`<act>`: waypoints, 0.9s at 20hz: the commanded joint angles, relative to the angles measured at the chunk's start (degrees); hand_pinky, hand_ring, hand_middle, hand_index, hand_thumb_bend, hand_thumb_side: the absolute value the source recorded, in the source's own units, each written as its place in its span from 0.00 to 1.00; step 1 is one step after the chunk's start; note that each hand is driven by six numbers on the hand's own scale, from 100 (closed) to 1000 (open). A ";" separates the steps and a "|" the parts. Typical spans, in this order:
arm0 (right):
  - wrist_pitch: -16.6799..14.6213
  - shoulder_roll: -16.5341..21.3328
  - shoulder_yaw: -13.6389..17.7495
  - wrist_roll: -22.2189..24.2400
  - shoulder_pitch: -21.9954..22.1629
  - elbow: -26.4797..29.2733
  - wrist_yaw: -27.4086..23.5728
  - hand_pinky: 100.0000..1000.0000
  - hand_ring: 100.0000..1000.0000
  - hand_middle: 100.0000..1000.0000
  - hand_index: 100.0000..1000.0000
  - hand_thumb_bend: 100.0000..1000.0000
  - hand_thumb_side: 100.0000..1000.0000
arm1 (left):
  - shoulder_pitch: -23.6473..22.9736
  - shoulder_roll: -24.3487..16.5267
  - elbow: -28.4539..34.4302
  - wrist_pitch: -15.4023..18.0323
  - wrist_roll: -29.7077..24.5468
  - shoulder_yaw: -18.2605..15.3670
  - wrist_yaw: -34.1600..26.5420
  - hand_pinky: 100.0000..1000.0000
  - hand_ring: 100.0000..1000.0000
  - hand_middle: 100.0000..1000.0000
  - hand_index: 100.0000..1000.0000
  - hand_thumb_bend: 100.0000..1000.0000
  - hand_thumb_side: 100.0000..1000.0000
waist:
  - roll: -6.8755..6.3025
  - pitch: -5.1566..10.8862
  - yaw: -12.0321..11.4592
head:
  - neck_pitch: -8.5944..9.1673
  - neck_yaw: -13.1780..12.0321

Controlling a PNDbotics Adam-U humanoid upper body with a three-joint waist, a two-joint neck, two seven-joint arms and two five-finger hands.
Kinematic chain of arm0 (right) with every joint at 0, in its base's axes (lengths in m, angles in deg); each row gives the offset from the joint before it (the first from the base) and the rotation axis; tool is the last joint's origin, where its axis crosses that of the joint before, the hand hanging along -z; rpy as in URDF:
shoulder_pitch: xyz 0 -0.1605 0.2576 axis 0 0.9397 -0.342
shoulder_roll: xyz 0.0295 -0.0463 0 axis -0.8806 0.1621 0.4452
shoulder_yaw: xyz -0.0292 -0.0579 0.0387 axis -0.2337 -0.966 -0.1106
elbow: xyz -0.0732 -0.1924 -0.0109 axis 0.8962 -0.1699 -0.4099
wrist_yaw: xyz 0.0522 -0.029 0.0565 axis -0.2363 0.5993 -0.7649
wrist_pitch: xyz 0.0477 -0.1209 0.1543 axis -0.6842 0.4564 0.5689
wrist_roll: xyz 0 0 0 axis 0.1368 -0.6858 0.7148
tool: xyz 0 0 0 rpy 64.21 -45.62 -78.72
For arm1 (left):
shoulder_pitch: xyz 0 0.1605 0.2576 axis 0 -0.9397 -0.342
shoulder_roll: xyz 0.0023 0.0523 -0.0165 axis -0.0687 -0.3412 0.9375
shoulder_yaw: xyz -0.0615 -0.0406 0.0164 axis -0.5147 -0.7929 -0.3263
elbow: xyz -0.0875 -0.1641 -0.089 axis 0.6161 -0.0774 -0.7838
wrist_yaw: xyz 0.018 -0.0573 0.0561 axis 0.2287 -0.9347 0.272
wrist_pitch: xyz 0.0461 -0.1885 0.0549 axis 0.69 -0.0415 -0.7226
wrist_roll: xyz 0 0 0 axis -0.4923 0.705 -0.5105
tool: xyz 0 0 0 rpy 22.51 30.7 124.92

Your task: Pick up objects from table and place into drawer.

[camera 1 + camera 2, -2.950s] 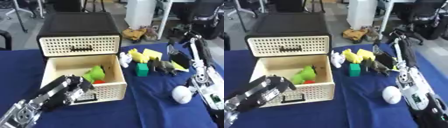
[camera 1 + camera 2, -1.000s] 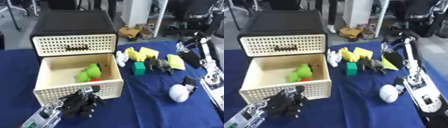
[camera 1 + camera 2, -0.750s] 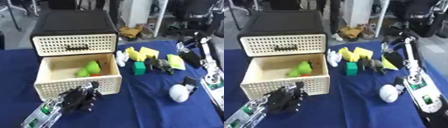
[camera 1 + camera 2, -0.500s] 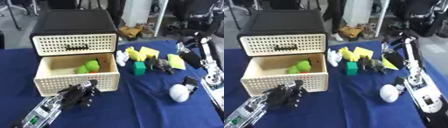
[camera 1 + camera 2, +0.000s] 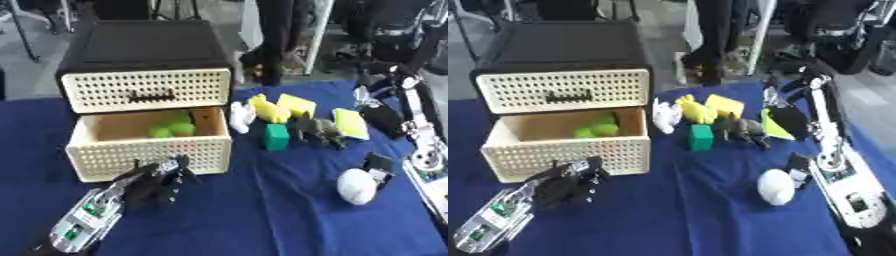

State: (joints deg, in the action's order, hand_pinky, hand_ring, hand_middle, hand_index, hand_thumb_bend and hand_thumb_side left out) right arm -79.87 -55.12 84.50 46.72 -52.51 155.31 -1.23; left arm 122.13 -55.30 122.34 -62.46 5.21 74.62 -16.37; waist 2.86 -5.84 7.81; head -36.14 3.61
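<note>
The black cabinet [image 5: 144, 47] has a cream perforated upper drawer [image 5: 144, 91], shut, and a lower drawer [image 5: 149, 156] pulled partly out. Green objects [image 5: 171, 129] lie inside the lower drawer, at the back. My left hand [image 5: 154, 182] is low in front of it, open, with its fingertips against the drawer's front panel. On the blue cloth to the right lie a white figure [image 5: 239, 116], yellow blocks [image 5: 280, 106], a green block [image 5: 276, 137], a dark grey toy [image 5: 317, 131] and a yellow-green wedge [image 5: 349, 123]. My right hand [image 5: 381, 118] hangs at the wedge's right edge, too blurred to read.
A white egg-shaped object [image 5: 357, 186] and a small black item [image 5: 378, 163] lie near my right forearm [image 5: 426, 150]. The blue table [image 5: 262, 220] is bare in front of the drawer. A person's legs stand beyond the far edge.
My left hand has come round to the drawer's front and moved forward against it. The lower drawer has slid partway back into the cabinet. The right arm has shifted slightly to the right.
</note>
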 commanded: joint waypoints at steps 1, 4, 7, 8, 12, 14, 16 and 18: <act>-0.32 0.67 0.15 0.17 -1.16 1.48 -0.52 0.47 0.56 0.68 0.77 0.00 0.47 | 2.20 0.45 -1.94 2.09 0.65 -2.01 1.49 0.00 0.00 0.00 0.64 0.11 1.00 | 0.03 0.36 0.64 | 0.84 -0.45; -0.49 0.40 -0.03 0.43 -1.47 1.53 -0.41 0.48 0.56 0.68 0.77 0.00 0.47 | 3.30 1.18 -4.55 3.50 1.53 -3.57 2.65 0.00 0.00 0.00 0.64 0.10 1.00 | 0.02 0.13 1.32 | 1.13 -0.69; -0.72 0.18 -0.19 0.70 -1.65 1.65 -0.35 0.48 0.56 0.68 0.77 0.00 0.47 | 4.34 1.55 -6.37 4.69 2.62 -5.18 3.56 0.00 0.00 0.00 0.64 0.09 1.00 | 0.01 -0.15 1.89 | 1.39 -0.96; -0.77 0.11 -0.21 0.77 -1.67 1.66 -0.34 0.48 0.56 0.68 0.77 0.00 0.47 | 4.66 1.58 -6.78 5.03 2.99 -5.67 3.81 0.00 0.00 0.00 0.64 0.09 1.00 | 0.00 -0.20 2.04 | 1.47 -1.02; -0.98 -0.07 -0.21 0.93 -1.51 1.72 -0.42 0.48 0.56 0.68 0.77 0.00 0.47 | 5.78 1.38 -7.73 5.99 4.62 -7.40 4.34 0.00 0.00 0.00 0.64 0.09 1.00 | -0.05 -0.32 2.49 | 1.75 -1.20; -1.11 -0.14 -0.23 1.03 -1.42 1.74 -0.49 0.48 0.56 0.68 0.77 0.00 0.47 | 6.32 1.22 -8.01 6.32 5.45 -8.17 4.51 0.00 0.00 0.00 0.64 0.09 1.00 | -0.07 -0.33 2.72 | 1.89 -1.30; -1.24 -0.24 -0.29 1.17 -1.37 1.73 -0.51 0.48 0.56 0.68 0.77 0.00 0.47 | 6.87 1.06 -8.22 6.64 6.24 -8.87 4.74 0.00 0.00 0.00 0.64 0.08 1.00 | -0.09 -0.33 2.98 | 2.06 -1.43; -1.36 -0.28 -0.30 1.24 -1.30 1.73 -0.50 0.48 0.56 0.68 0.77 0.00 0.47 | 7.40 0.92 -8.37 6.89 6.92 -9.50 4.71 0.00 0.00 0.00 0.64 0.08 1.00 | -0.10 -0.34 3.21 | 2.19 -1.52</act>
State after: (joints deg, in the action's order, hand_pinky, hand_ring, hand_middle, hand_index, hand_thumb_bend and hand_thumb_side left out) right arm -81.02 -56.06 83.84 47.87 -53.01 155.83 -1.23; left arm 128.07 -53.54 113.52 -55.80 11.52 66.06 -11.85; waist 2.76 -6.81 10.97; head -34.63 2.29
